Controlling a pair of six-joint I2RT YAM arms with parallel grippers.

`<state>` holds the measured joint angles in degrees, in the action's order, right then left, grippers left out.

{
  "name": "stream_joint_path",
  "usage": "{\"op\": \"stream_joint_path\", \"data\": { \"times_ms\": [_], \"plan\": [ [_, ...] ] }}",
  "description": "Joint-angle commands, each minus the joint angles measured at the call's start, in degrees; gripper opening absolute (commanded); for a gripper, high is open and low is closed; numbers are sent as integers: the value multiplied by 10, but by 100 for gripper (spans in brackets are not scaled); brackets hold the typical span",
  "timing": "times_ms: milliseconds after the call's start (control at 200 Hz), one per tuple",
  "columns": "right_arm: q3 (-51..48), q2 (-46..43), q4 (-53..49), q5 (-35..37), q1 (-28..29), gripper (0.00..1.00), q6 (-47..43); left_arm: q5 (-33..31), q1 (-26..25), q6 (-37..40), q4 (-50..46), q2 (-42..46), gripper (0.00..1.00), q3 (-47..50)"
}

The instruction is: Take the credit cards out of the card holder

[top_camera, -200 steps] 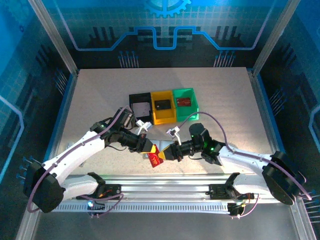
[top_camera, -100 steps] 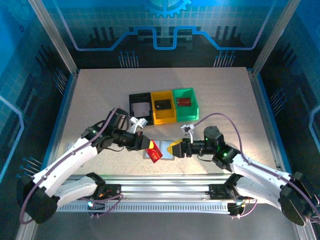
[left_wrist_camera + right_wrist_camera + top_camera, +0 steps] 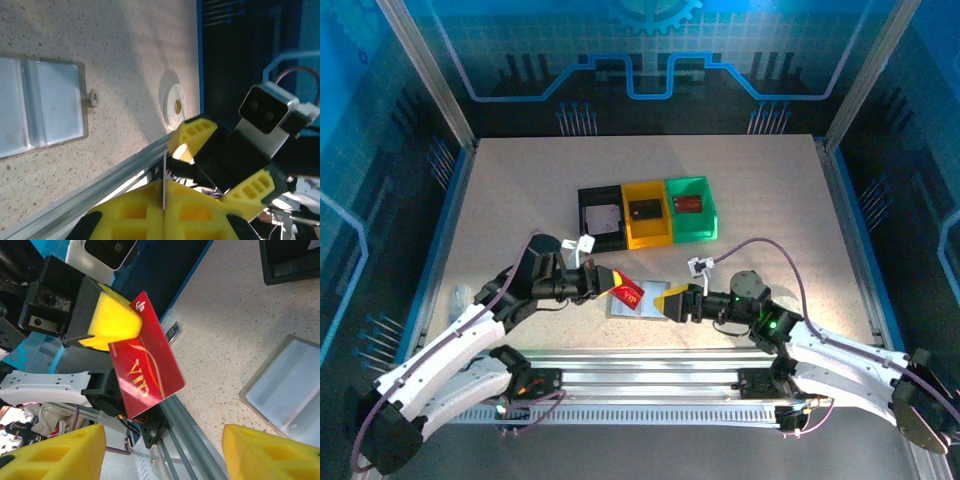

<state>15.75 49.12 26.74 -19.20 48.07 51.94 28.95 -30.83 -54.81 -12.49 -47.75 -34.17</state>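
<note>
1. One red credit card (image 3: 147,360) is clamped in the closed left end effector (image 3: 611,283).
2. Right end effector (image 3: 672,300), jaws apart, holds nothing.
3. Card holder (image 3: 40,107) lies open on worktop (image 3: 770,200), at 6 o'clock from yellow bin (image 3: 647,215).

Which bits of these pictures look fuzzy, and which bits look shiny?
Right wrist view: the yellow fingers at the bottom are fuzzy, probably too near the lens, while the red card is sharp. Left wrist view: the card holder gleams pale under the light. Top view: the walls glow blue, the table is evenly lit.
</note>
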Motion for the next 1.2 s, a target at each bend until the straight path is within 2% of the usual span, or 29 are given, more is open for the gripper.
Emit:
{"op": "stream_joint_path", "data": {
  "times_ms": [0,265,590,835,1196],
  "plan": [
    [2,21,48,78,26,63,31,-33,-3,-63,43,22,0,18],
    [5,97,143,171,93,60,75,-56,-7,-106,82,46,0,54],
    [35,196,268,164,120,50,76,-63,-15,-120,94,63,0,73],
    [47,200,270,166,121,41,64,-60,-18,-126,104,71,0,90],
    [59,199,258,163,121,22,56,-58,-18,-127,108,74,0,92]
  ]
}}
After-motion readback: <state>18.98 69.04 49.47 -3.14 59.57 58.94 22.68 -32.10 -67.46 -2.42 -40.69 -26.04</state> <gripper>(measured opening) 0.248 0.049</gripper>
